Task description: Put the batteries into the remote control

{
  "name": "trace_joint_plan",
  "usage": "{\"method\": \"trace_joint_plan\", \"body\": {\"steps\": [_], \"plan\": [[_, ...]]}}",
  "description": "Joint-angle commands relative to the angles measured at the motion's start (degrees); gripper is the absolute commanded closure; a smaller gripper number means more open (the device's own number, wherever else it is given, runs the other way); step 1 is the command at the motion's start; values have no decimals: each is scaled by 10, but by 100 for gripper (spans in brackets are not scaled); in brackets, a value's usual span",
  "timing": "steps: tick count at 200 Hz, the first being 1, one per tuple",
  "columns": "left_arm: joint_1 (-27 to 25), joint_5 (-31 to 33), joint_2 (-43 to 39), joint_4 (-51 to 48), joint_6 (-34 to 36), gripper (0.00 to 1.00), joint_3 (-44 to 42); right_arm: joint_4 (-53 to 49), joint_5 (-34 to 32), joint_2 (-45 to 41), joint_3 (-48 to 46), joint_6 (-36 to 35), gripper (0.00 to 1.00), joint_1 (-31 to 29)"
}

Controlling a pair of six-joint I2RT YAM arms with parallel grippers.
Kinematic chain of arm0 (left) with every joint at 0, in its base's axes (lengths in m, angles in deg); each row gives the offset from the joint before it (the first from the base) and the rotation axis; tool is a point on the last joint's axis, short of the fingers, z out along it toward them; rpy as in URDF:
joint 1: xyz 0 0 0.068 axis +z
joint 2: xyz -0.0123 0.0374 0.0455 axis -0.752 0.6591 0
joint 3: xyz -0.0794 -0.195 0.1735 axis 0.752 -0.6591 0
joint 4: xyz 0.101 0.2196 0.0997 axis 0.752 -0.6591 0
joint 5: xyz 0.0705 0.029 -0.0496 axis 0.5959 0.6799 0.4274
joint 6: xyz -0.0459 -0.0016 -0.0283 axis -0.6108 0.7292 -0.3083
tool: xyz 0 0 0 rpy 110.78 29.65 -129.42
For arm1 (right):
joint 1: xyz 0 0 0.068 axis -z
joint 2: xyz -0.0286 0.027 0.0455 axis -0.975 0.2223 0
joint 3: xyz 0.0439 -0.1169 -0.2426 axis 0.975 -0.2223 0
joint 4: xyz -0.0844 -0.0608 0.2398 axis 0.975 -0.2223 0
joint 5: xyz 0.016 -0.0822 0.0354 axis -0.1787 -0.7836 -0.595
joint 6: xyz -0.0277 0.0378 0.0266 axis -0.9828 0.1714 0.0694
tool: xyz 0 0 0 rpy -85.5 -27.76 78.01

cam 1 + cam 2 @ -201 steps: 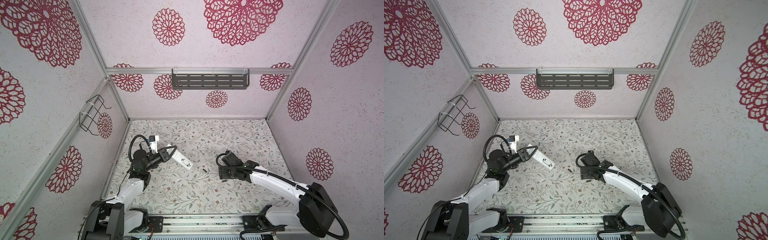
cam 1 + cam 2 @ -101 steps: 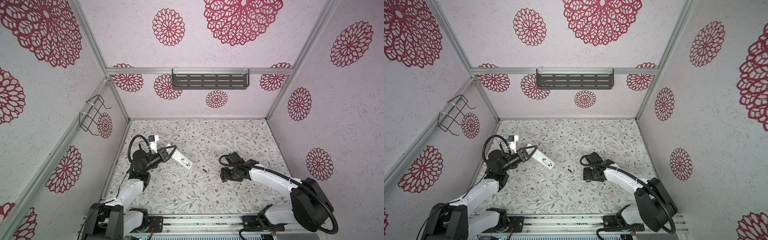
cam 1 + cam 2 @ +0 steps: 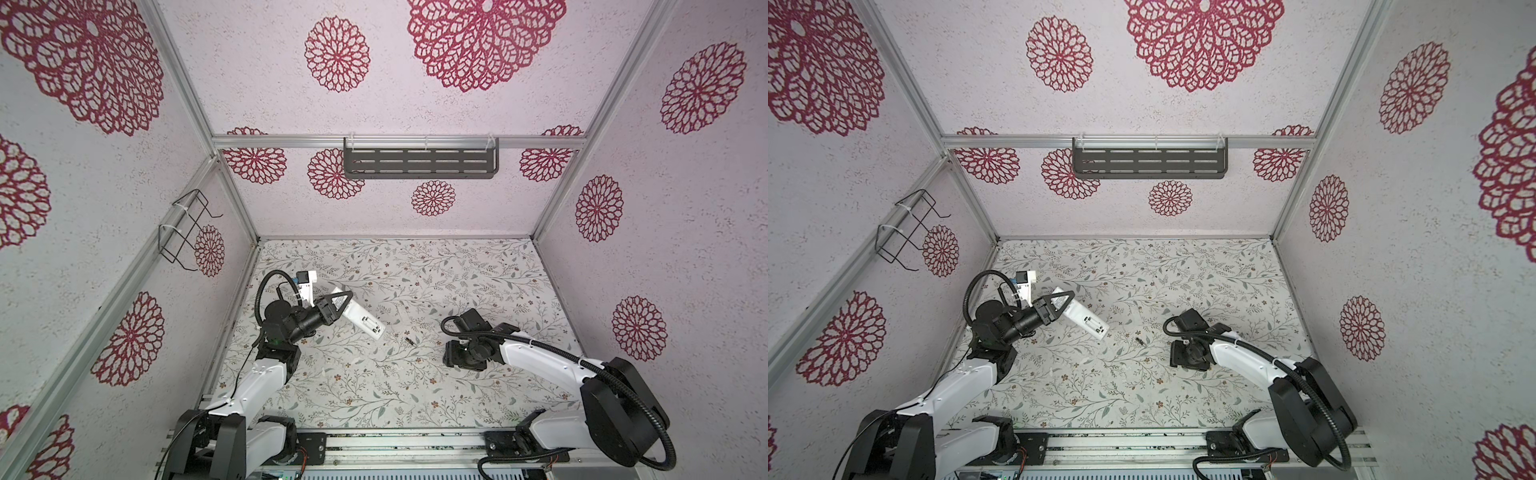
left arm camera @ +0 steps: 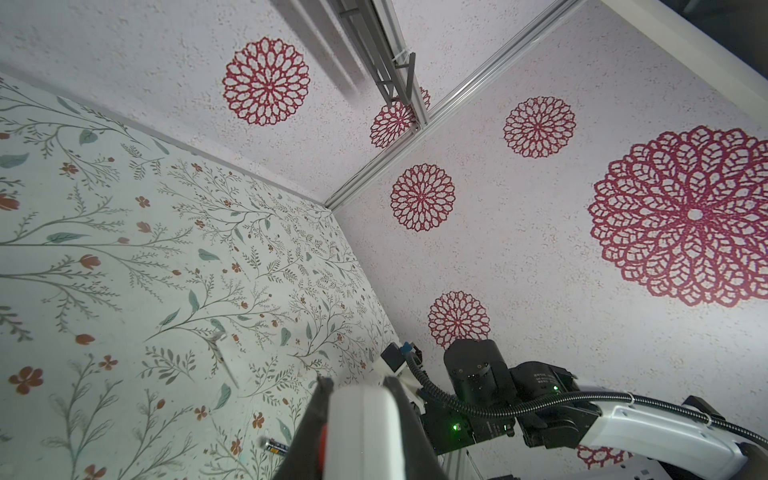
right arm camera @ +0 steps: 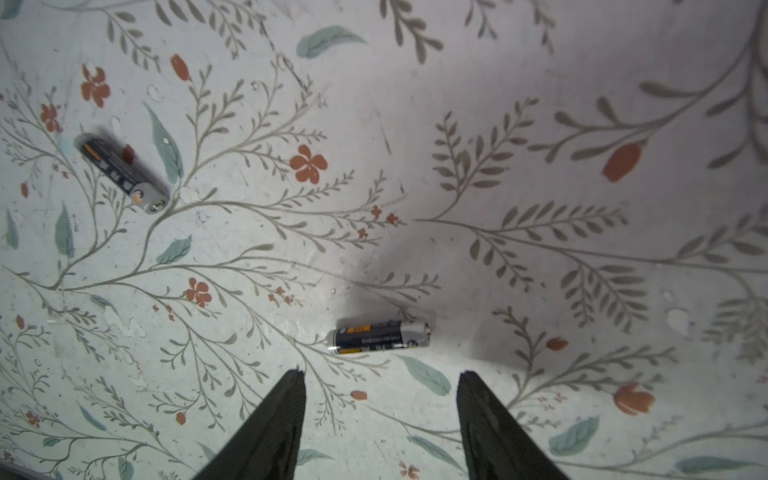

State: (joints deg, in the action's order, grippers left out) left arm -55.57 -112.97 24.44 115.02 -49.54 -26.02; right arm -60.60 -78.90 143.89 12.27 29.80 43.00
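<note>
The white remote control (image 3: 362,321) (image 3: 1087,321) is held above the floral floor, back up, battery recess showing. My left gripper (image 3: 344,300) (image 3: 1065,300) is shut on its far half. In the left wrist view its white end (image 4: 365,428) fills the gap between the dark fingers (image 4: 316,419). One of the batteries (image 3: 409,341) (image 3: 1140,341) (image 5: 122,172) (image 4: 276,446) lies on the floor between the arms. A second one (image 5: 380,336) lies just ahead of my right gripper (image 5: 382,374) (image 3: 462,357) (image 3: 1188,357), which points down, open and empty.
A dark slotted shelf (image 3: 419,162) hangs on the back wall and a wire rack (image 3: 187,228) on the left wall. A thin white strip (image 4: 226,361) lies on the floor. The walls close in on three sides.
My right gripper has drawn back slightly toward the front right and its jaws have narrowed. The left arm and the remote have not moved.
</note>
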Motion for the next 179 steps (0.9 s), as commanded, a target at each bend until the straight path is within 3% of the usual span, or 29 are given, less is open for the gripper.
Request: {"method": "trace_joint_plan", "body": {"steps": [1, 49, 106, 150, 179], "plan": [[1, 1, -5, -2, 7, 100, 2, 5, 12, -17, -1, 19, 41, 3], [1, -7, 14, -15, 7, 100, 22, 62, 26, -6, -17, 27, 46, 3], [1, -3, 6, -42, 21, 100, 27, 83, 22, 38, -2, 11, 62, 2], [1, 1, -4, -49, 27, 100, 21, 81, 8, 59, 14, 0, 63, 1], [2, -1, -7, -46, 25, 100, 19, 55, -9, 83, 39, -22, 72, -14]]}}
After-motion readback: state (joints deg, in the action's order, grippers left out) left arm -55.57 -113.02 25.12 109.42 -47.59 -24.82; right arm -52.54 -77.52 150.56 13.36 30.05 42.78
